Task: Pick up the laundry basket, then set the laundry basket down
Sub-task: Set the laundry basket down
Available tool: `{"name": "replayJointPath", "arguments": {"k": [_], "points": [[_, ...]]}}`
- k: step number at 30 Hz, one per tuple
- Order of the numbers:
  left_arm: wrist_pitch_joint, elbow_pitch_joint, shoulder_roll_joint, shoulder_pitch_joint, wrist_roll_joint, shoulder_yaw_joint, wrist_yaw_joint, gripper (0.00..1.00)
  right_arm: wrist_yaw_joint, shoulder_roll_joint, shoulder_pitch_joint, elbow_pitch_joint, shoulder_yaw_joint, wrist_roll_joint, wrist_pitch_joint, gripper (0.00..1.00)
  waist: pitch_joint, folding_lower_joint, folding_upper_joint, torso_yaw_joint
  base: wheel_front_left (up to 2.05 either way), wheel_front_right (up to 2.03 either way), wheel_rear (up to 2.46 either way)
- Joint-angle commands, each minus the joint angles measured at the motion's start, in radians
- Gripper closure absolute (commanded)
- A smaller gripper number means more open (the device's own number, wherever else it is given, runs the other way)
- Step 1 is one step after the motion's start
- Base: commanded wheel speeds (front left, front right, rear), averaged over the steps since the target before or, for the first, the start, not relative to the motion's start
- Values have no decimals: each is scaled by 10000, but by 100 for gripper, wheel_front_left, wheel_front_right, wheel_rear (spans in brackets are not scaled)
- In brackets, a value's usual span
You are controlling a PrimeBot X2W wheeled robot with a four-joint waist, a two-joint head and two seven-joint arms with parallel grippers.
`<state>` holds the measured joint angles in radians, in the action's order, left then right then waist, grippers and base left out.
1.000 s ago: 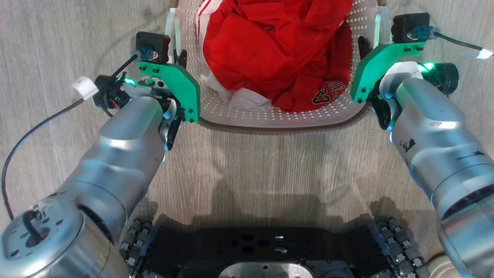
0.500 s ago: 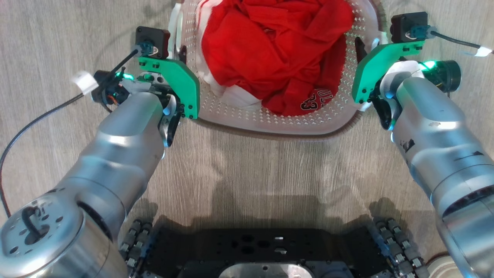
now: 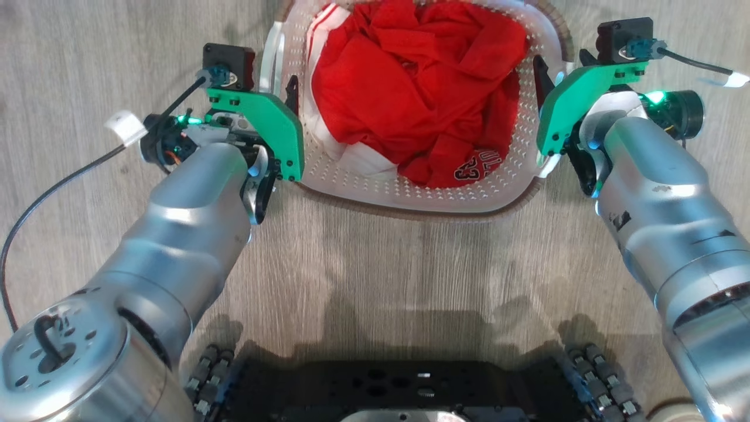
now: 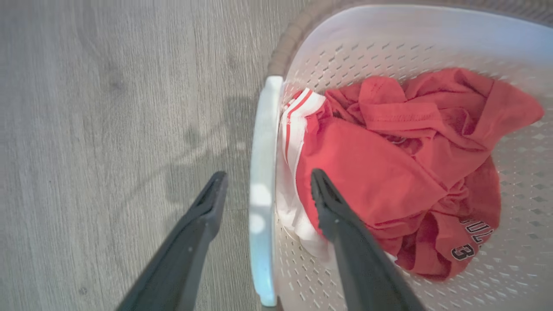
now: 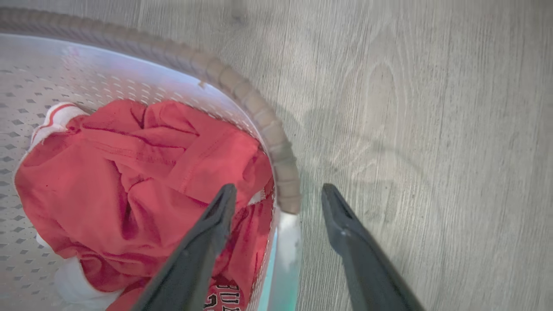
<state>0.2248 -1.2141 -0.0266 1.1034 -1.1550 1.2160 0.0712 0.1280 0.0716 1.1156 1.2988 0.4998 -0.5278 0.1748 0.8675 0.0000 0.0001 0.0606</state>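
Nearest, the robot's dark base [image 3: 398,381] is sitting on the grey wood floor [image 3: 375,264]. Beyond it, two tools are gaping open: the left tool [image 4: 268,174] is straddling one white handle [image 4: 261,216], the right tool [image 5: 280,188] the other handle [image 5: 287,246]. One laundry basket [image 3: 404,190] is sitting on the floor between them, holding crumpled red clothing [image 3: 410,99].

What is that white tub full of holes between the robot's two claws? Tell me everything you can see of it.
It is the laundry basket: white perforated plastic with rounded corners, a brown woven-look rim and white side handles. It holds crumpled red clothes and appears to rest upright on the wood-look floor. The left gripper and right gripper stand open astride its sides, not gripping it.
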Motion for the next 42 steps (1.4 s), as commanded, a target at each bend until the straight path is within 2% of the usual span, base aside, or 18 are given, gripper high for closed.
{"name": "replayJointPath", "arguments": {"k": [1,9,13,18,27,38,42], "points": [[150,-4,-237,-268,-61,-93,78,0,27,-212,-645,-81,126,7,120,0,-107,0,-1,-8,0,0,0],[359,103,-237,-309,85,-405,-6,0,27,-213,-668,-113,344,-130,522,0,-867,0,-1,-30,0,0,0],[365,722,-405,-360,787,-1196,111,0,27,-213,-769,-135,349,-160,736,0,-1340,0,-1,-13,0,0,0],[367,1896,-820,-1106,2055,-2680,301,0,27,-213,-1151,-455,366,-174,854,0,-2102,0,-1,-37,0,0,0],[368,3777,-1188,-3357,4525,-5332,295,0,27,-213,-2486,-2343,-606,721,867,0,-3728,0,-1,-196,0,0,0],[369,6215,-1023,-6135,7162,-7881,-29,0,27,-214,-4869,-5074,-1993,1873,869,0,-5673,0,-1,-374,0,0,0],[369,6900,-947,-6901,7734,-8482,-135,0,27,-214,-5536,-5808,-2275,2085,869,0,-6133,0,-1,-403,0,0,0]]}}
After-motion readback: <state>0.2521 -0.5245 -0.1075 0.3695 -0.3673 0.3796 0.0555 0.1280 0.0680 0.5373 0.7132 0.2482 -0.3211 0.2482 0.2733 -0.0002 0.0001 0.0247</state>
